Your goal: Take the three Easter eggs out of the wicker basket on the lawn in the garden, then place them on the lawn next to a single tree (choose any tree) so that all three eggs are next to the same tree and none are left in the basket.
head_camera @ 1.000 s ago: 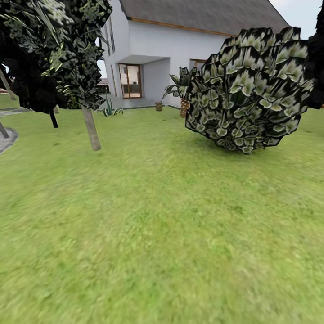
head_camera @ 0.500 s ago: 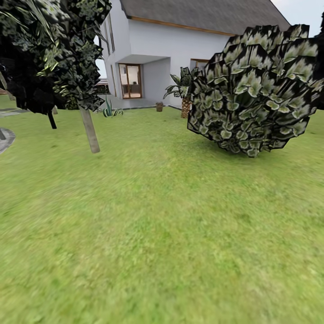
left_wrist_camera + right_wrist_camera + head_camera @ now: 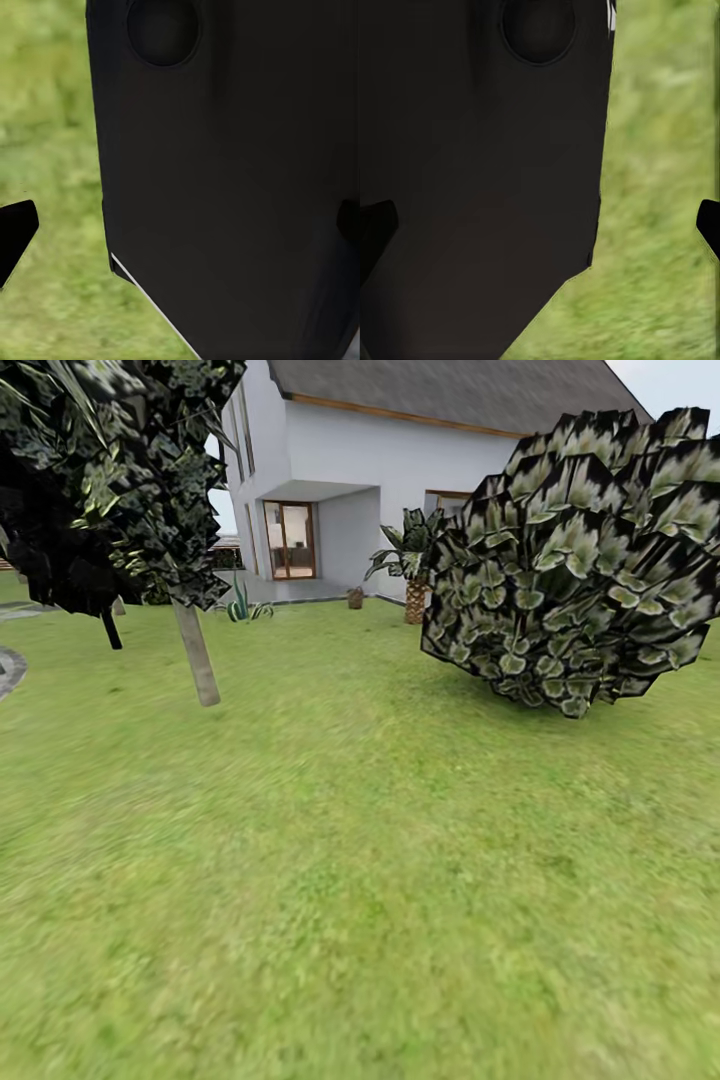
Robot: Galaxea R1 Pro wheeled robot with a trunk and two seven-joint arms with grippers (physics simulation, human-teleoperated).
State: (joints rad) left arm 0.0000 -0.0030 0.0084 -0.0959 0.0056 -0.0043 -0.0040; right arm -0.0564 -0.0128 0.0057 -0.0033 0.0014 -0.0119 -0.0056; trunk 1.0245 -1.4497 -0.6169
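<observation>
The lawn (image 3: 340, 840) spreads wide and green in the head view. A tree (image 3: 196, 653) with a pale, slightly leaning trunk and dark mottled leaves stands at the left. The three Easter eggs are out of view. A small brown object (image 3: 354, 597) stands far off by the house, too small to tell whether it is the wicker basket. In the left wrist view my left gripper (image 3: 180, 225) is open, with its dark fingertips (image 3: 15, 234) far apart over grass. In the right wrist view my right gripper (image 3: 540, 225) is open too, holding nothing.
A big round leafy bush (image 3: 575, 560) stands at the right. A white house (image 3: 400, 460) with a glass door lies behind, with a small palm (image 3: 412, 560) before it. A grey paved patch (image 3: 8, 665) shows at the far left. My dark body panel (image 3: 232, 172) fills much of both wrist views.
The whole head view has shifted: the bush looms larger and further right, and the trunk sits a little further left. The camera has moved forward over the grass.
</observation>
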